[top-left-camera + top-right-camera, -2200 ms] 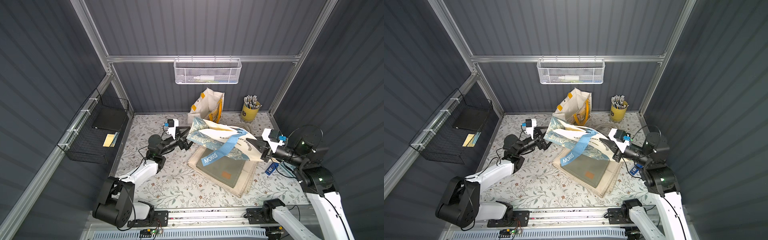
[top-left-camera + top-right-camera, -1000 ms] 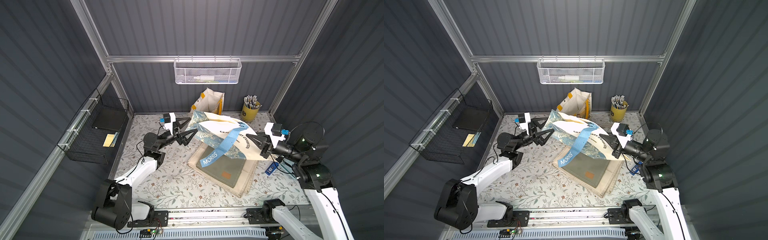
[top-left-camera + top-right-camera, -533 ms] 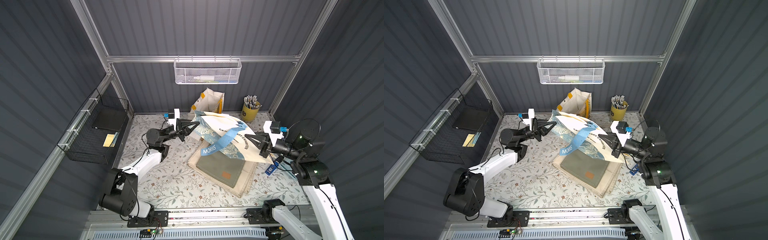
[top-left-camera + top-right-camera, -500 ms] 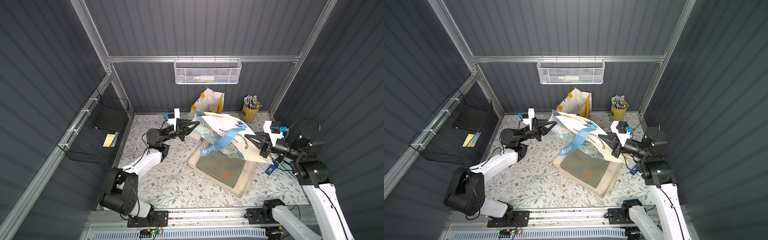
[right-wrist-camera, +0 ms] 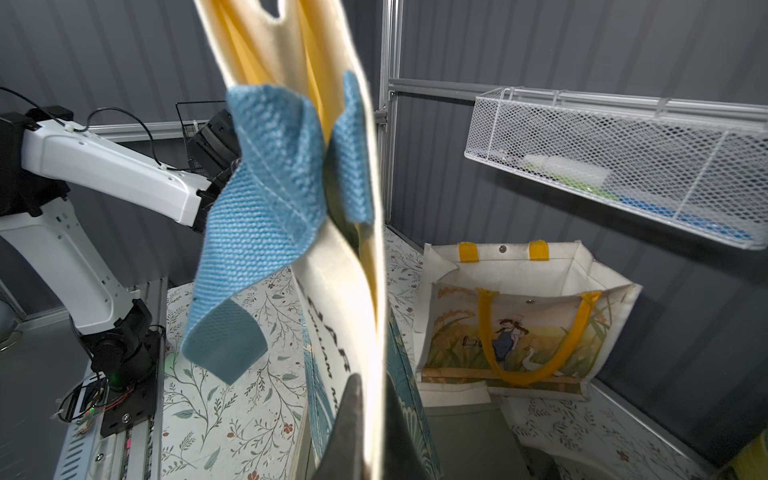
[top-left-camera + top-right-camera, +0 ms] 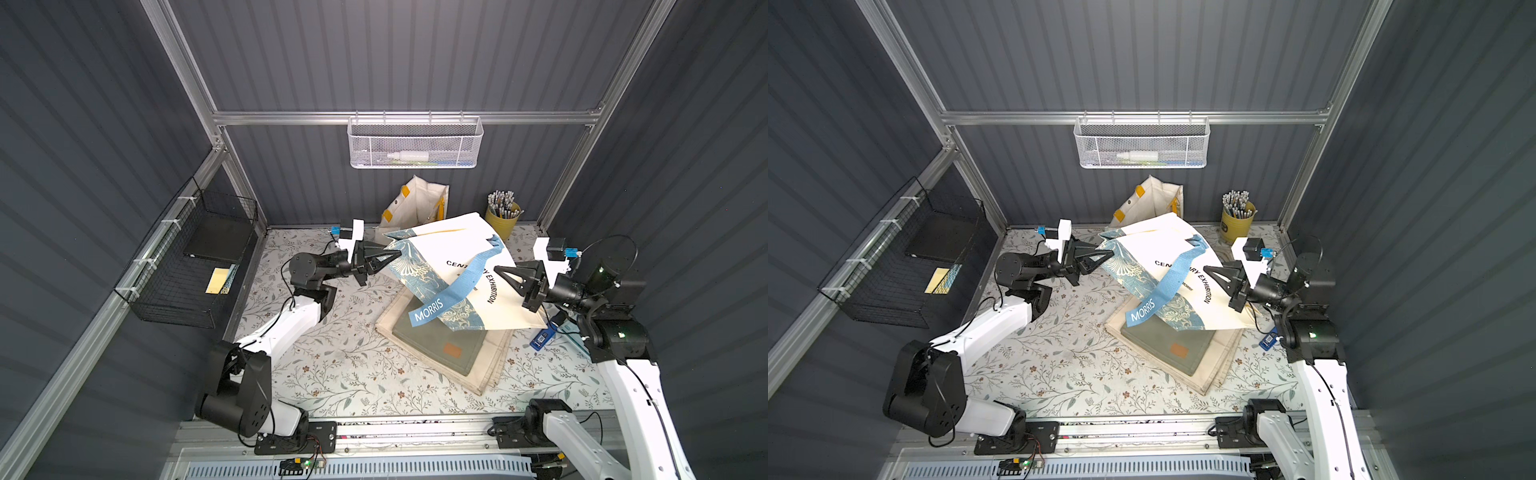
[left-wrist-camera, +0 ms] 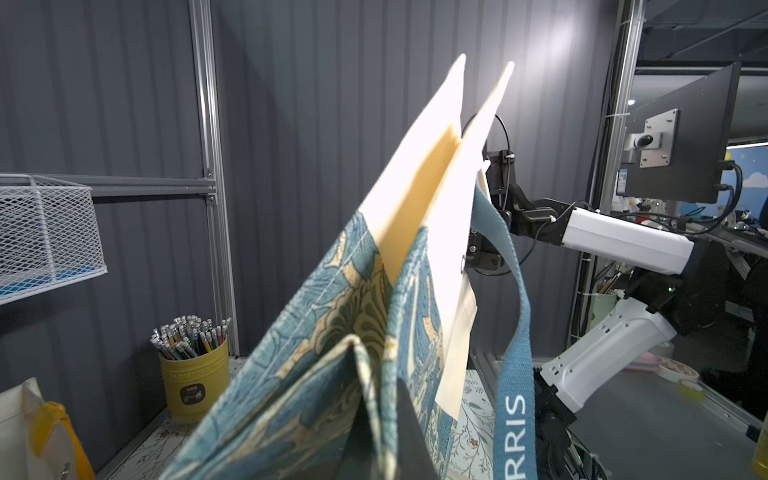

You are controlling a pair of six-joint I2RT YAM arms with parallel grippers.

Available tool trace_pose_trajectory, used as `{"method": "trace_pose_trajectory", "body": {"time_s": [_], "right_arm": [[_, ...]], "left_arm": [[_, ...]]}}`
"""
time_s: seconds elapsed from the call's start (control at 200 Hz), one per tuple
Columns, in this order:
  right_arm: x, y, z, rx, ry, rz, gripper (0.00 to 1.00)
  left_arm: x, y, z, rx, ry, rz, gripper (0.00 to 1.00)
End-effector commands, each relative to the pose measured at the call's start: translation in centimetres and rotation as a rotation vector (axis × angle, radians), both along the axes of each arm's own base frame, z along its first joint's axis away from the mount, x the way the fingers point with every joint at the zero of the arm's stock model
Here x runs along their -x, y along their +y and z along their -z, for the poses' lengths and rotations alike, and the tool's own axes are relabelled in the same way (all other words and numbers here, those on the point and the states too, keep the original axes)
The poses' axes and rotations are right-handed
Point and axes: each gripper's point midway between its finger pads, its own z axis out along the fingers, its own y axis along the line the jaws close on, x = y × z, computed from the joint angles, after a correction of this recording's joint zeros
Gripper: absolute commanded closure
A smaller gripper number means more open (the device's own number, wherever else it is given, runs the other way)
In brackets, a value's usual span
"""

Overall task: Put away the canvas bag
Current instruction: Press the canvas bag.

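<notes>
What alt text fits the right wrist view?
Close up, the right gripper pinches the edge of a cream canvas bag whose blue strap droops beside it. Behind: a yellow-handled tote, a white wire basket on the wall, and the left arm.

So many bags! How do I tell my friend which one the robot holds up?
Below the white mesh basket on the back wall, look over the middle of the flowery table. The left tool and right tool hold the canvas bag up there. Only it has a blue leafy print and blue MORRIS strap; the tote behind has yellow handles, the folded bags beneath are plain.
</notes>
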Motion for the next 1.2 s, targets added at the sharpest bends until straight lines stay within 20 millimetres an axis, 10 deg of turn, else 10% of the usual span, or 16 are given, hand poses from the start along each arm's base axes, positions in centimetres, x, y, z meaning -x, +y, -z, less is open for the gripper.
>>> {"method": "trace_pose_trajectory", "body": {"time_s": [0.0,0.21,0.54,0.81,1.196], "right_arm": [[-0.3,0.2,2.2,-0.012,0.068,-0.02,1.0],[-2.1,0.4,6.7,-0.079,0.216,-0.026,1.0],[-3.1,0.6,9.0,-0.06,0.284,-0.037,1.0],[-2.9,1.4,9.6,0.008,0.291,-0.009,0.68],[-2.5,1.1,1.0,0.04,0.018,0.108,0.43]], "left_arm": [[3.5,-0.4,-0.5,-0.079,-0.097,0.054,1.0],[7.3,-2.1,0.1,-0.217,-0.142,0.127,1.0],[6.7,-2.8,2.5,-0.286,-0.044,0.1,1.0],[5.0,-2.8,4.9,-0.38,-0.031,-0.014,1.0],[3.9,-3.4,5.4,-0.461,-0.109,-0.131,1.0]]}}
